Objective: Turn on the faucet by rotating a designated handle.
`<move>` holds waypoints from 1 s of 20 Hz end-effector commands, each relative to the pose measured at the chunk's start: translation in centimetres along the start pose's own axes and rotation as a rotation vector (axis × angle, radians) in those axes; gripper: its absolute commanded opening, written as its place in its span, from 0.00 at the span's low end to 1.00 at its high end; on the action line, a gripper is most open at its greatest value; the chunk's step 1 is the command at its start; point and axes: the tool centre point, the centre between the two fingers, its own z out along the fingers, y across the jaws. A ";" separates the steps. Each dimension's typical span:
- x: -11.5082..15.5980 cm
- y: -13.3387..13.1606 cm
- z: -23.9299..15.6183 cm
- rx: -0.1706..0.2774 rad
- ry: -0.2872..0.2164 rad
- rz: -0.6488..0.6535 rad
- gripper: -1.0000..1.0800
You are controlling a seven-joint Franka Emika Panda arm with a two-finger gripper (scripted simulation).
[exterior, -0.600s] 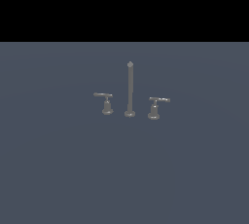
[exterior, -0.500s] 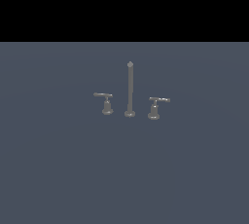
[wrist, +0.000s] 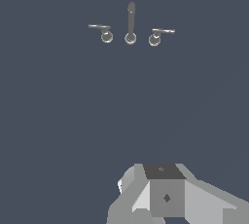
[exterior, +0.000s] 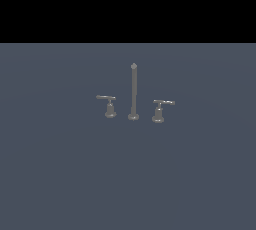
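Note:
The grey faucet stands on the flat grey-blue floor: a tall thin spout post (exterior: 133,92) with a round foot and a short lever handle on either side. The handle (exterior: 107,103) is the one on the exterior view's left, a stubby post topped by a thin bar. Its twin (exterior: 161,108) stands on the exterior view's right. The wrist view shows all three from above: handle (wrist: 102,29), spout (wrist: 131,22), twin (wrist: 159,34). My gripper (wrist: 163,181) shows only as a pale blocky shape, far from the faucet. Its jaws cannot be made out. It is absent from the exterior view.
Grey-blue floor (exterior: 128,174) spreads around the faucet on all sides. A black band (exterior: 128,6) fills the exterior view above the floor's far edge.

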 end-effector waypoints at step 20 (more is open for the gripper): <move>4.7 -7.9 8.9 0.002 0.009 0.389 0.00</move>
